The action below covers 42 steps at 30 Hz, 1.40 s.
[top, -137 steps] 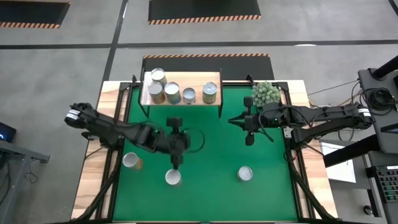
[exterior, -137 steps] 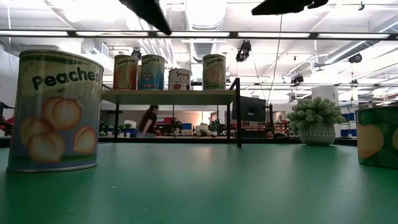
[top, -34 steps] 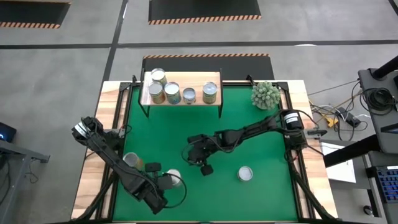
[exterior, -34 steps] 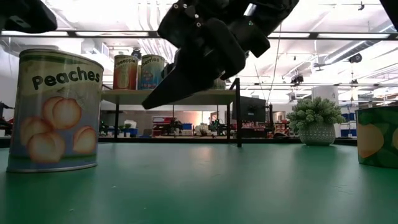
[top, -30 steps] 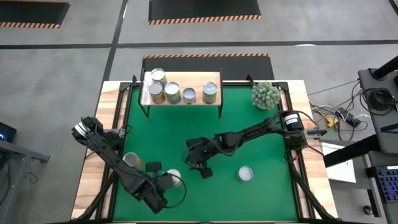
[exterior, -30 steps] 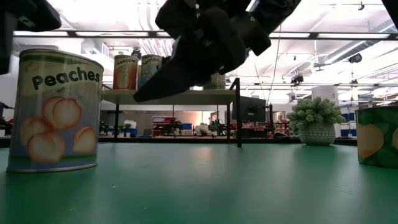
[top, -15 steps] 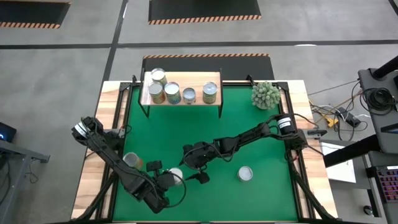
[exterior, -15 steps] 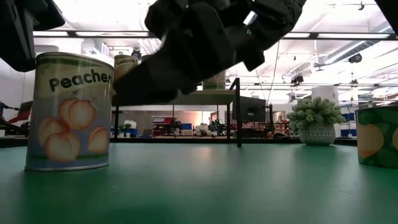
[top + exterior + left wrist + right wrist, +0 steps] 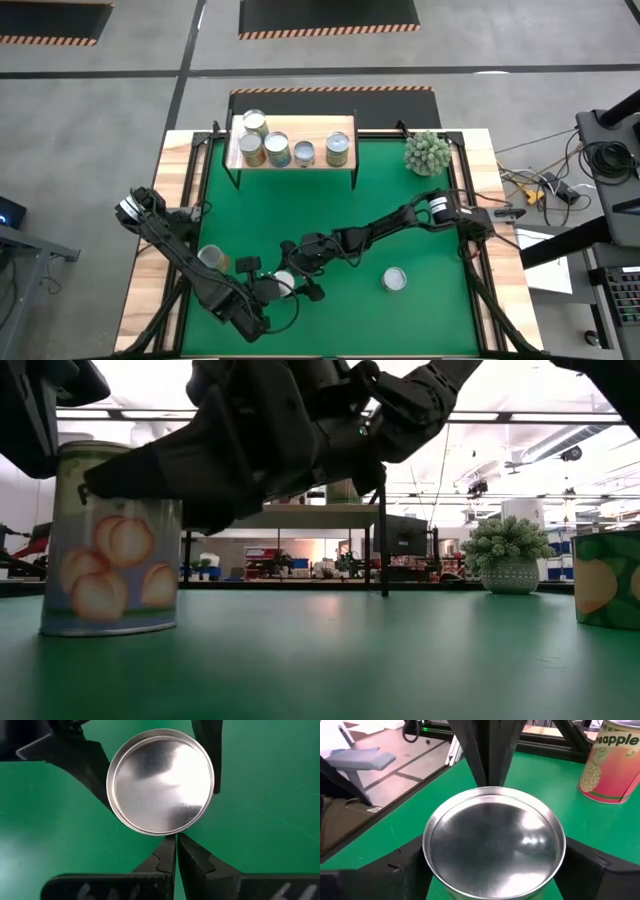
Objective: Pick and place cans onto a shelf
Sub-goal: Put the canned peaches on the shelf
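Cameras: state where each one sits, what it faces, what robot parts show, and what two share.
High view: overhead, straight down on the table; left arm and right arm show.
Low view: table height, facing the shelf past the peach can; arms above.
Left wrist view: above that can; own shut left pincer shows.
Right wrist view: over it too; own right pincer flanks it.
Both wrist views share its lid.

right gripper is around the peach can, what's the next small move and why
Probably close the right gripper on the can. Its fingers stand open on either side of the can, which sits upright on the mat, so a squeeze should secure it. The left gripper is shut with its tips right at the can's rim, so it looks to be steadying the can.
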{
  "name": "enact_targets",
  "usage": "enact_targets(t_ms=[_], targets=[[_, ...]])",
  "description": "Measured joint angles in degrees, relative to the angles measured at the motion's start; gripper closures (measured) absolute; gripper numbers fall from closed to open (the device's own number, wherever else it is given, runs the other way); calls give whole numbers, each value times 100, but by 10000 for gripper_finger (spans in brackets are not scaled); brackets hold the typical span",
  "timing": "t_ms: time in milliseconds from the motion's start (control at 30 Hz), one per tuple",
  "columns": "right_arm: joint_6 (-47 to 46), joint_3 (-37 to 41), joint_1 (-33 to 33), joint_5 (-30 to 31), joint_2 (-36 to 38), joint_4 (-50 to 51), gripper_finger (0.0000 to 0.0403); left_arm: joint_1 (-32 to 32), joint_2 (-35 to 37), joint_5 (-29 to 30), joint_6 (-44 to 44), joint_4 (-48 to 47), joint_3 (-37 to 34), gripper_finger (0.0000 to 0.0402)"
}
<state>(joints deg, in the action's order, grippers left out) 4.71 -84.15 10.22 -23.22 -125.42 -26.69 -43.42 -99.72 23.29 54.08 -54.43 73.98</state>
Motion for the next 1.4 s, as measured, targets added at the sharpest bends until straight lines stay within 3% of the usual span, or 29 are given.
enact_targets(t_ms=[100,233,500,667,800,933,1133,1400], targets=[[-31,-1,-15,-72,26,61,113,2,0,15,-8,-19,-1,402],[-67,4,-47,-412,161,394,114,2,0,170,-387,-23,2,402],[608,24,-48,-524,1395,2427,110,92,172,925,-1990,37,236,402],[716,53,-131,-240,2397,3464,105,183,621,1640,-3106,252,207,402],[732,54,-266,335,3166,3896,104,322,1086,2025,-3852,644,-22,402],[584,38,-475,995,3806,3961,103,406,1618,2119,-4816,1576,-501,402],[527,8,-1044,1985,4329,3544,102,507,2583,2125,-5317,2624,-1693,402],[698,8,-2240,2142,4220,2144,103,975,3833,2805,-6217,4006,-2669,402]])
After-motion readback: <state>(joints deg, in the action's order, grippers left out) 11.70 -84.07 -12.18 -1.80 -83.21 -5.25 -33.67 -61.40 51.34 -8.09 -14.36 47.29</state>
